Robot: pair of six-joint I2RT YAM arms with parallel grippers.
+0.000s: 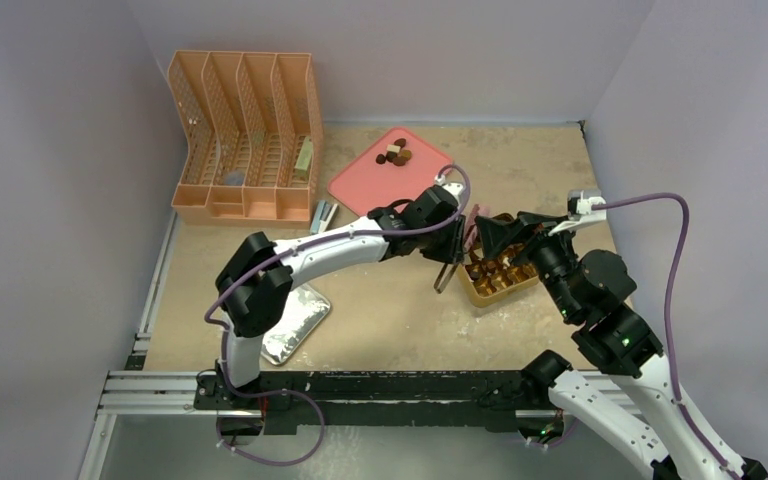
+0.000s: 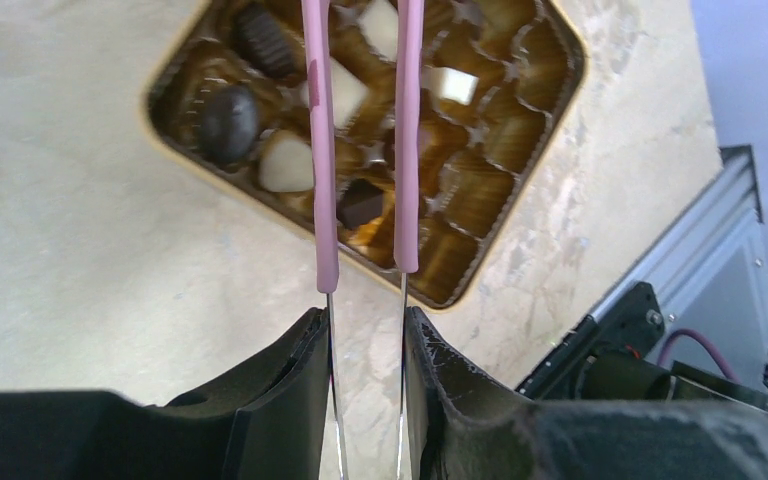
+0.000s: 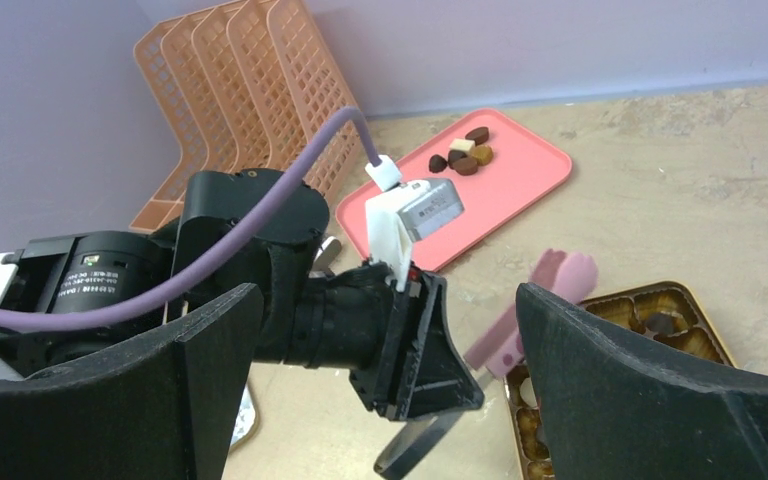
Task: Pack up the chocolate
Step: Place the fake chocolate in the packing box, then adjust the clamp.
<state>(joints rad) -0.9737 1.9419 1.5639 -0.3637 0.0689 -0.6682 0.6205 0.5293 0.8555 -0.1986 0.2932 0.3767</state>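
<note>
Several pieces of chocolate lie on the pink tray, also in the right wrist view. More chocolate sits in the gold gridded box: a dark round piece, a cream one and a dark square one. My left gripper is shut on the metal arms of pink-tipped tongs, which reach over the box. The tong tips run off the top of the left wrist view. My right gripper hangs open and empty over the box's far side.
An orange file rack stands at the back left. A foil tray lies by the left arm's base. A small grey object rests in front of the rack. A metal rail runs along the near edge.
</note>
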